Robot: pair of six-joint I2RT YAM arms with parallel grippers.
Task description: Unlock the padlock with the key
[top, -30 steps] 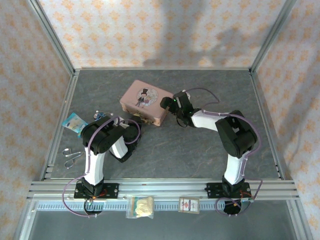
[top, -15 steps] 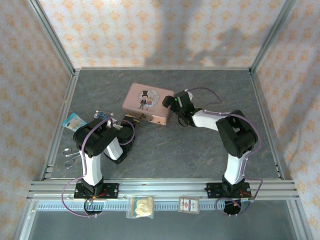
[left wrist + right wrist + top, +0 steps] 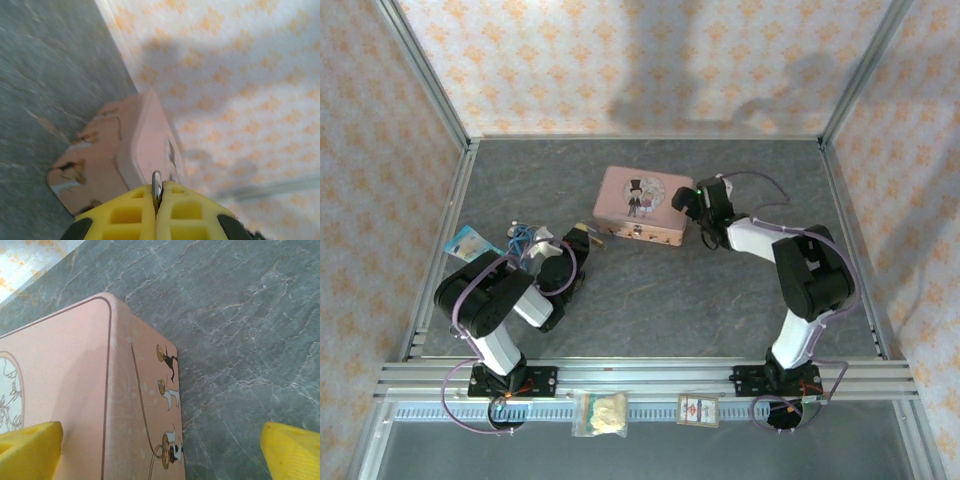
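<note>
Padlock (image 3: 156, 179) in left claw (image 3: 157, 190) (tin (image 3: 145, 145) beyond)

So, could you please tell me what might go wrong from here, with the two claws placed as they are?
1. The left claw pinches a thin metal piece, likely the padlock's shackle, only at its very tips. It could twist or slip once it is pressed against anything.
2. The right claw is open over the end of the pink tin and is not clamping it, so the tin may slide across the table if pushed.
</note>
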